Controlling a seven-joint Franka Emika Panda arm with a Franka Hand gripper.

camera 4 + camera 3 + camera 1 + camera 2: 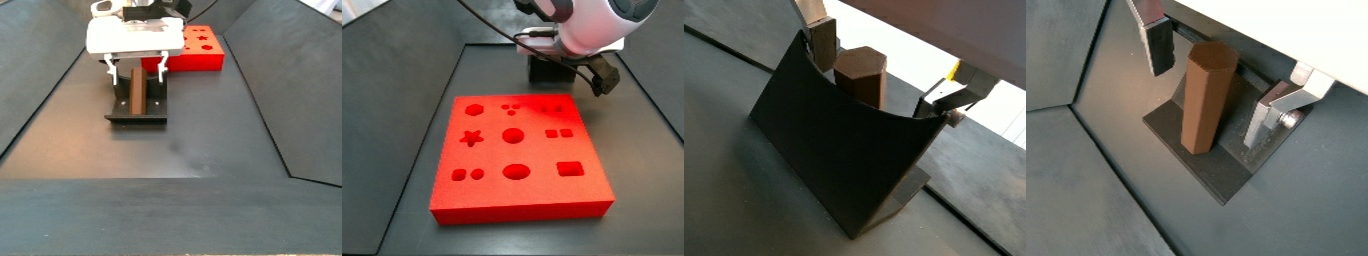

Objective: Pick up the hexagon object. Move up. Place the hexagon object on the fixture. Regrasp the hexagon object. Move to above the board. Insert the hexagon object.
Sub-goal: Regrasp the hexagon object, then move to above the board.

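The hexagon object (1207, 95), a brown six-sided bar, stands on end on the fixture's base plate (1213, 165), against the fixture's dark wall (831, 150). It also shows in a wrist view (861, 75) and in a side view (138, 90). My gripper (1216, 78) is open around the bar's upper part. One finger (1160, 45) and the opposite finger (1273, 110) each stand clear of the bar with a gap. The gripper also shows in a wrist view (882, 72) and in both side views (135, 68) (563, 68). The red board (516, 150) lies beside the fixture (545, 72).
The grey floor is bounded by sloping walls on both sides (40, 90) (267, 90). The board (203, 48) lies beyond the fixture (138, 108). A black cable (489, 25) runs to the arm.
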